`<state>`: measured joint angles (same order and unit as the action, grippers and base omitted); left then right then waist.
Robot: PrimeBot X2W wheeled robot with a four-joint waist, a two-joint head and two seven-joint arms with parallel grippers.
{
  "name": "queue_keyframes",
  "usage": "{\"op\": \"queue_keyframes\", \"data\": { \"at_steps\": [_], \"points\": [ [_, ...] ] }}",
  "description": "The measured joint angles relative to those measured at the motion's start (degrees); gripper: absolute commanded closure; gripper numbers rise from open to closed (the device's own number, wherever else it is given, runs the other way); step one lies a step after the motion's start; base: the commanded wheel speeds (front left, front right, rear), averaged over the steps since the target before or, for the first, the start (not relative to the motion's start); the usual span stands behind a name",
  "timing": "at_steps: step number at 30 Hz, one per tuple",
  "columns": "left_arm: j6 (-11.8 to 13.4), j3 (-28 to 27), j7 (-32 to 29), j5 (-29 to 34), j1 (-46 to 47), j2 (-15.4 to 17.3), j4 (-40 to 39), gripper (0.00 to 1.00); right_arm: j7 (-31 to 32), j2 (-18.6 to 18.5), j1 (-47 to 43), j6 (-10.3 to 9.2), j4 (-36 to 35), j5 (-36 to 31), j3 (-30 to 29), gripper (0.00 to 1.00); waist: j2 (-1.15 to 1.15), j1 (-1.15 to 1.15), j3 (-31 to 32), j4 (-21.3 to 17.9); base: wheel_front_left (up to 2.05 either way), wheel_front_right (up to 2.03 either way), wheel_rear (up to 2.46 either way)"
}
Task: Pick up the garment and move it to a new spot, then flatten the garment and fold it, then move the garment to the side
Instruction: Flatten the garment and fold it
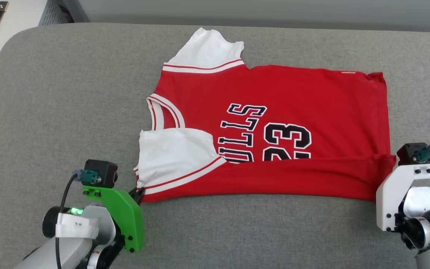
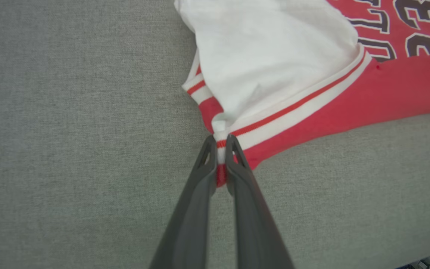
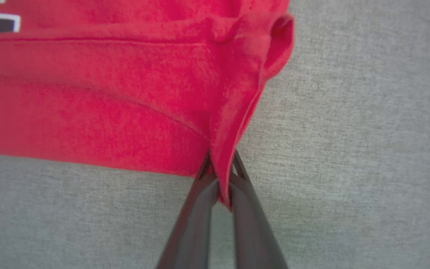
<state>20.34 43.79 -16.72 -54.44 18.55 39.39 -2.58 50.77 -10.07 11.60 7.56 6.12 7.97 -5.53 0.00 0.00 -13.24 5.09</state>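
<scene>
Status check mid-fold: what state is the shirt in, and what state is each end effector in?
shirt: spread front-up on the grey pad, near edge folded over the bottom of the print, near sleeve lying over the chest.
left end effector: shut on the shirt's sleeve-end corner.
right end effector: shut on the shirt's hem-end corner.
</scene>
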Motion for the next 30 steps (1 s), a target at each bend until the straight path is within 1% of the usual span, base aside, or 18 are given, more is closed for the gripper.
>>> {"op": "queue_keyframes", "data": {
  "at_steps": [3,10,17,20,23,26,30],
  "points": [
    [0.0,0.1,-0.3,-0.7,-0.2,0.0,0.3,1.0,1.0,-0.6,-0.7,0.01,-0.5,0.7,-0.2,1.0,0.0,0.0,1.3,-0.1,0.0,0.0,0.0],
    [0.1,1.2,-2.1,-1.8,-3.0,0.5,0.3,1.0,3.4,-2.6,-5.5,0.01,-3.0,2.6,-0.9,1.0,0.0,0.0,4.7,-0.3,0.0,0.0,0.0],
    [0.1,3.5,-3.8,-1.9,-5.8,1.3,-0.2,1.0,6.2,-3.5,-11.5,0.02,-7.5,5.2,-2.1,1.0,0.0,0.0,7.3,-0.3,0.0,0.0,0.0],
    [0.2,4.3,-4.1,-2.1,-6.8,1.3,-0.4,1.0,7.1,-3.9,-13.8,0.02,-9.1,5.5,-3.0,1.0,0.0,0.0,7.3,-0.3,0.0,0.0,0.0],
    [0.1,4.8,-4.4,-2.4,-7.0,0.5,0.6,1.0,7.5,-3.9,-15.1,0.02,-10.0,5.6,-3.5,1.0,0.0,0.0,6.7,-0.3,0.0,0.0,0.0],
    [-0.4,5.4,-4.5,-2.6,-6.9,-0.3,2.1,1.0,7.2,-4.0,-15.3,0.02,-10.0,5.3,-3.5,1.0,0.0,0.0,5.8,-0.5,0.0,0.0,0.0],
    [-1.0,5.6,-4.5,-2.6,-6.8,-1.3,3.9,1.0,6.2,-3.2,-15.3,0.02,-9.1,5.3,-3.4,1.0,0.0,0.0,4.7,-0.6,0.0,0.0,0.0]
  ]
}}
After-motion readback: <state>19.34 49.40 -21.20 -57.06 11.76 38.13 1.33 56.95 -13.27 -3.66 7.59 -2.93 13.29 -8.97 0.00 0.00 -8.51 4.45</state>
